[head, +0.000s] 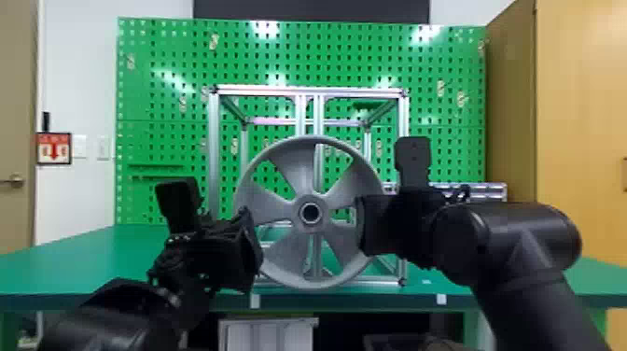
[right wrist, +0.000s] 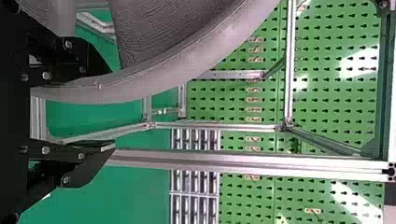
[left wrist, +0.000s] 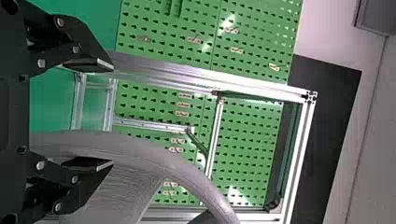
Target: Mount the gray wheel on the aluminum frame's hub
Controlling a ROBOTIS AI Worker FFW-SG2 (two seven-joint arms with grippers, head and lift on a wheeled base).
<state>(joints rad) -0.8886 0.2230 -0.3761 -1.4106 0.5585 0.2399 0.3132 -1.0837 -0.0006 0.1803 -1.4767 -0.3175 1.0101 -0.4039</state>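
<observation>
I have the gray wheel [head: 301, 168] upright in front of the aluminum frame [head: 213, 154], its broad face toward the head camera. The wheel is a circular, one-color part with a smooth curved rim, five wide, flared spokes and rounded openings between them. At its center, a raised round boss surrounds a dark bore [head: 310, 213] with a thin, lighter ring. In both wrist views, its surface carries fine, parallel contour lines. I cannot confirm from these views whether the wheel is seated on the hub.

My left gripper [head: 252, 247] is at the wheel's left side. In the left wrist view, its flat black fingers [left wrist: 95, 64] stand apart; one overlaps the wheel's rim area, the other is clear of it. My right gripper [head: 367, 226] overlaps the wheel's right side in the head view. In the right wrist view, its fingers are also apart, one beside the inner side of the rim and the other clear of the wheel. Neither pair is clamped.

The frame is a box of straight, silvery, grooved profiles with a pair of central uprights behind the wheel. It stands on the flat green table [head: 116, 247]. Behind it is a glossy green pegboard [head: 158, 70], perforated in regular rows.
</observation>
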